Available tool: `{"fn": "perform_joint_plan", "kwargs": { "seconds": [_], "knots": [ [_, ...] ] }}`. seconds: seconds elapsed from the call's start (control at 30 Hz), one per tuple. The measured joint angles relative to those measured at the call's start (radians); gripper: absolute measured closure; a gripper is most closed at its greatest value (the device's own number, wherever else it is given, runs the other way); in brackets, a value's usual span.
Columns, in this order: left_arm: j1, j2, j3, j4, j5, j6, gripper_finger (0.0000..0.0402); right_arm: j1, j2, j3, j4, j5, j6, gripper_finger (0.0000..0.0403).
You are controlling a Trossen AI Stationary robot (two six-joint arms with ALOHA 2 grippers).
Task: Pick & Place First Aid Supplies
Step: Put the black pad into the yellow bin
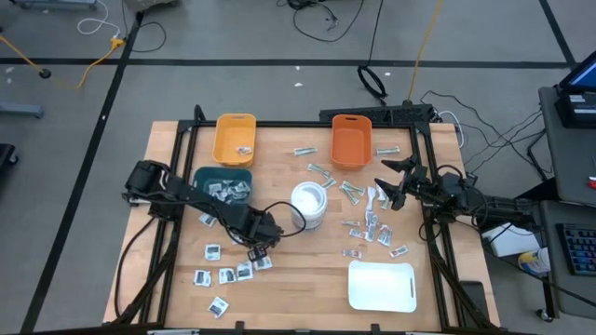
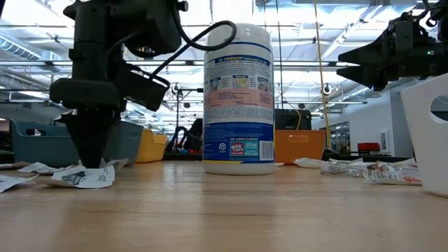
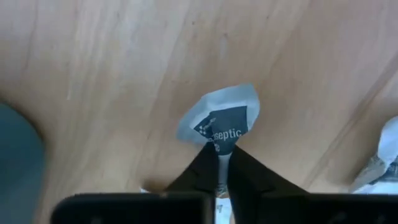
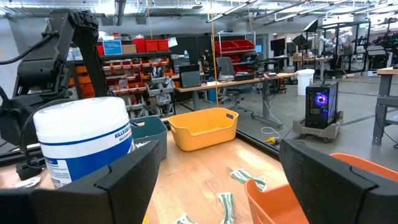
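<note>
Out on the wooden surface [image 1: 307,270], a white canister with a blue label [image 2: 239,98] stood upright near the middle, its lid [image 1: 308,199] facing the overhead camera. Behind it, two bins sat at the far edge: a yellow bin [image 1: 234,138] to one side and an orange bin [image 1: 351,140] to the other, well apart. A teal bin [image 1: 209,177] rested just in front of the yellow one. At the near edge lay a white rectangular tray [image 1: 382,286], flat and off on its own. Beyond the surface, dark cables [image 1: 372,79] trailed over the grey floor [image 1: 233,37], and shelving with red boxes [image 4: 134,45] lined the room behind.
</note>
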Motion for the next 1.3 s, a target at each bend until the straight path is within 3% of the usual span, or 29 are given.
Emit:
{"fn": "perform_joint_plan", "kwargs": {
  "seconds": [0.37, 0.8, 0.97, 1.3],
  "knots": [
    [-0.002, -0.078, 0.107, -0.181, 0.112, 0.071, 0.0393, 0.0, 0.0, 0.0, 0.0, 0.0, 0.0, 0.0078],
    [0.057, -0.173, 0.172, -0.3, 0.136, 0.083, 0.0395, 0.0, 0.0, 0.0, 0.0, 0.0, 0.0, 0.008],
    [0.224, -0.211, 0.172, -0.375, 0.118, 0.071, 0.0393, 0.0, 0.0, 0.0, 0.0, 0.0, 0.0, 0.0078],
    [0.653, -0.244, 0.172, -0.418, 0.108, 0.289, 0.0396, 0.0, 0.0, 0.0, 0.0, 0.0, 0.0, 0.008]
  ]
}}
